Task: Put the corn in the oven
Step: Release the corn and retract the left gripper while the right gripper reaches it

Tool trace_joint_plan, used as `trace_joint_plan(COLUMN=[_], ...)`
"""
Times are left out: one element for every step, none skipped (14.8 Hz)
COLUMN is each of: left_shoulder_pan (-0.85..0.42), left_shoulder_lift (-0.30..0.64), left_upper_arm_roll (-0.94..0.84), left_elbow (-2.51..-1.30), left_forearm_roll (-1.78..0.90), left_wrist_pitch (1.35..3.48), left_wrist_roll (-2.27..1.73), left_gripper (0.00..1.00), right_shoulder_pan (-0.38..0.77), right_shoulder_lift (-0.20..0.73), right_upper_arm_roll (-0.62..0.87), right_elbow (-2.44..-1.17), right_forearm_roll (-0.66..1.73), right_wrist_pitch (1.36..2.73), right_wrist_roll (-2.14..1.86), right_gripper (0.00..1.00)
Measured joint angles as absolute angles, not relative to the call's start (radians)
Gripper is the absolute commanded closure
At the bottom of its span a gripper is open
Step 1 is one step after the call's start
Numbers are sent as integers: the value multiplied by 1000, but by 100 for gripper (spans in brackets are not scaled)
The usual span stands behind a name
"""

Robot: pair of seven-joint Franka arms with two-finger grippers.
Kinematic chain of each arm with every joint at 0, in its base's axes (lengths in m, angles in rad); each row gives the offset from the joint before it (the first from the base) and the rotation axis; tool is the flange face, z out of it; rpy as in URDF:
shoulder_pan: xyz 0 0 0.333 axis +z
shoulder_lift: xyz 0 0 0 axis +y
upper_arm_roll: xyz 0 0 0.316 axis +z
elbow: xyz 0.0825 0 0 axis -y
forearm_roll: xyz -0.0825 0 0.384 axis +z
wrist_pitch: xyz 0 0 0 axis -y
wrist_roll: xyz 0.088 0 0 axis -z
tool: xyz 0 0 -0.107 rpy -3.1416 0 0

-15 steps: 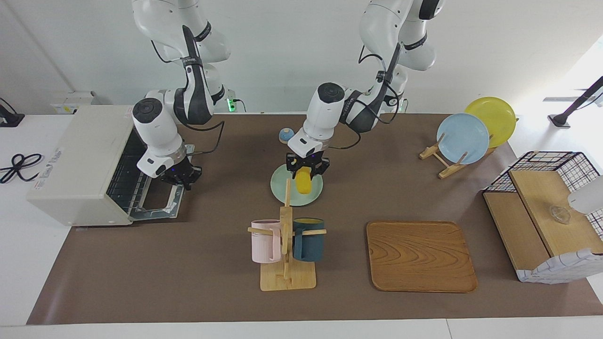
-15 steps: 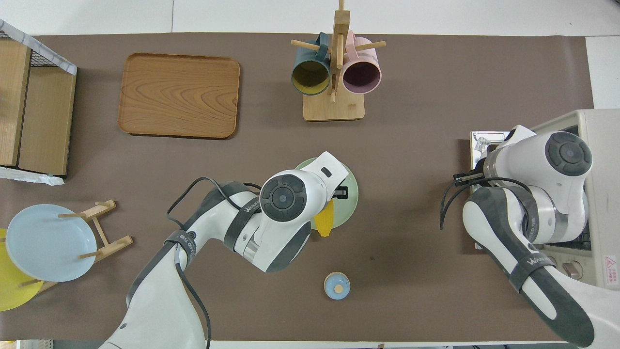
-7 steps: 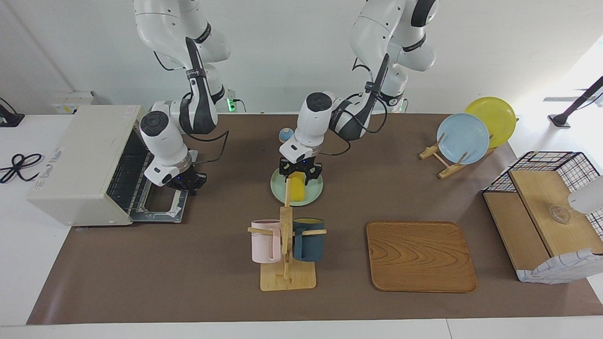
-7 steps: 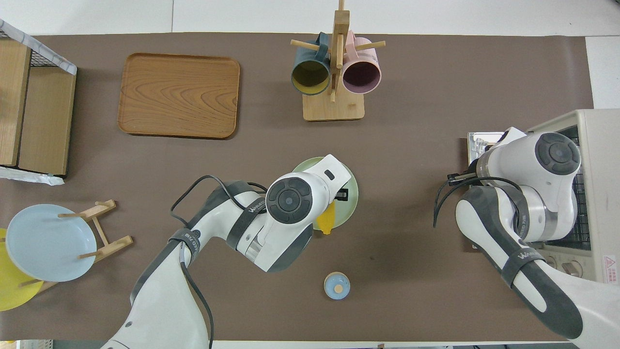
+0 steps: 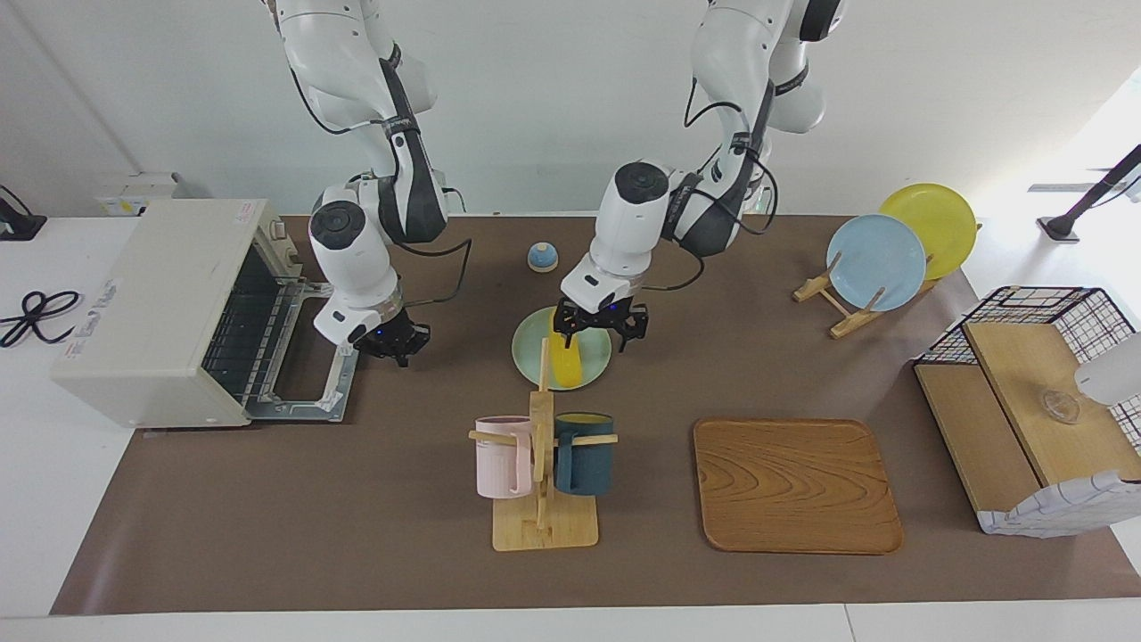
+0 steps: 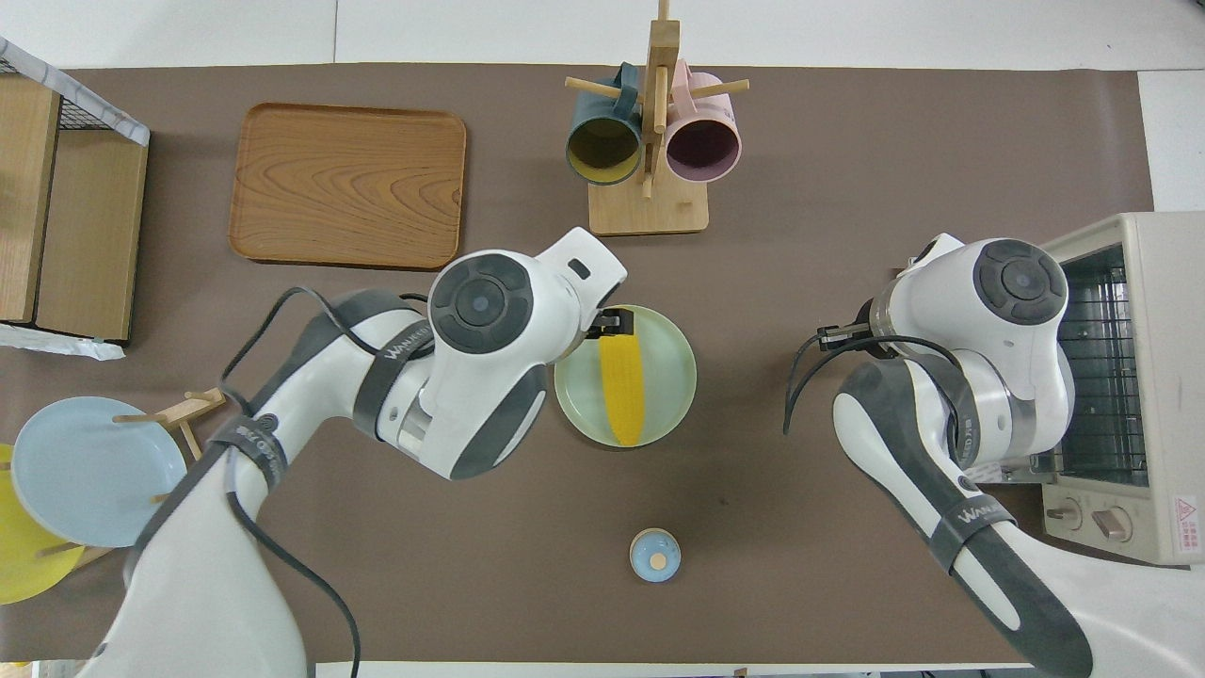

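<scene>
At frame centre the corn (image 5: 563,361) is now released onto the plate (image 5: 599,369), with the left pincer (image 5: 599,337) spread open above it. The right pincer (image 5: 392,348), its grip not discernible, is withdrawn from the open oven (image 5: 151,303); a regrasp is likely needed.

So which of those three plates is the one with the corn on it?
The pale green plate, lying flat mid-table with the corn on it. The blue plate and yellow plate stand upright in a wooden rack toward the left arm's end.

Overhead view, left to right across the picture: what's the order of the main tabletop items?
Wire-and-wood basket box → pale blue plate on a wooden stand → brown wooden tray → bright yellow corn cob on a light green plate → boxy off-white toaster oven, door open.
</scene>
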State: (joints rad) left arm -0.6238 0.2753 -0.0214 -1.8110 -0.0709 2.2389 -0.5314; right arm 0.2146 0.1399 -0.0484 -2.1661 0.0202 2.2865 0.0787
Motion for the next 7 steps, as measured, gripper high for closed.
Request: trace_joint_plan(left_shoulder_pan=[-586, -546, -502, -453, -405, -358, -316], left_shoulder_lift=[251, 229, 210, 194, 180, 168, 155], left_upper_arm_roll=[-20, -18, -16, -15, -14, -13, -12], left_elbow=[-1779, -1749, -1721, -1697, -1684, -1678, -1676], left_forearm_roll=[-70, -68, -67, -66, -66, -66, -66], left_wrist_pitch=[2171, 2108, 2051, 2002, 1970, 1949, 1930], left_wrist_roll=[-517, -497, -467, -428, -385, -347, -311], left_gripper=[0, 0, 0, 0, 0, 0, 0], right_shoulder_pan=[229, 253, 288, 335, 385, 438, 488], right_shoulder_lift=[134, 127, 123, 122, 122, 122, 122], right_upper_arm_roll=[-46, -42, -39, -36, -34, -32, -30], right_elbow=[-2143, -2119, -2091, -2059, -2030, -2009, -1996], right_forearm_roll=[20, 21, 21, 21, 21, 21, 21], right_wrist_pitch=[2250, 2216, 2182, 2151, 2132, 2124, 2126], right_wrist_roll=[129, 186, 243, 300, 352, 398, 432], right_gripper=[54, 49, 49, 45, 43, 41, 35])
